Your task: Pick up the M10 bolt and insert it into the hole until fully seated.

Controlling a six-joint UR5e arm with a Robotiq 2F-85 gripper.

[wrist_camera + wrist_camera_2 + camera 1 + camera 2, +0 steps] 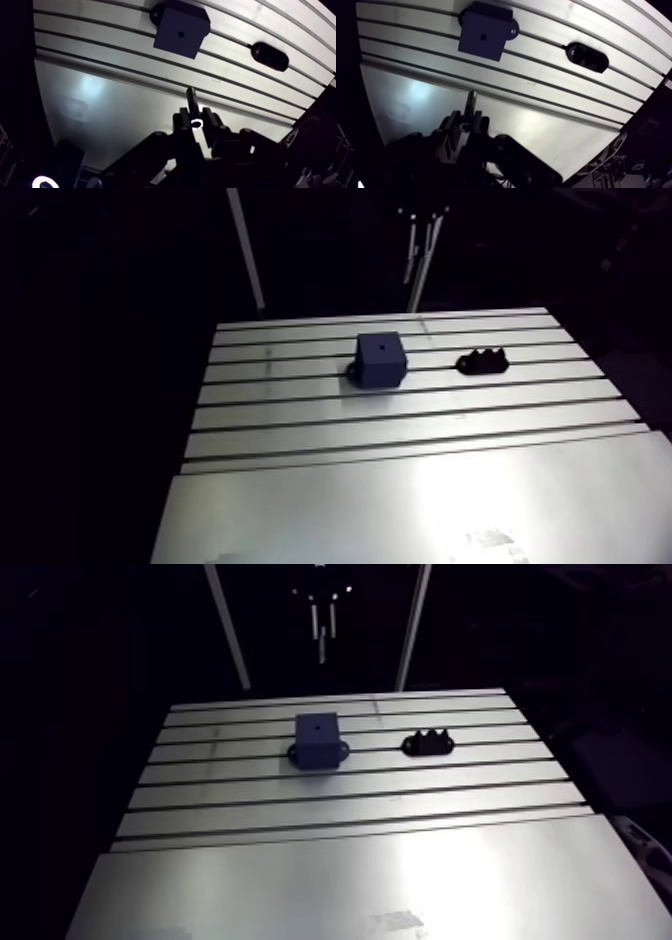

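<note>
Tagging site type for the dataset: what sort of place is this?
Probably a robotics lab test bench: a slotted aluminium table, one dark block with a hole in its top, and a gripper shut on a bolt.

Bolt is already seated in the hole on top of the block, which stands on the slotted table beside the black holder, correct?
Not quite. The wrist view shows the bolt held in the gripper, clear of the block, whose hole is empty. The block does stand on the slotted table beside the black holder.
</note>
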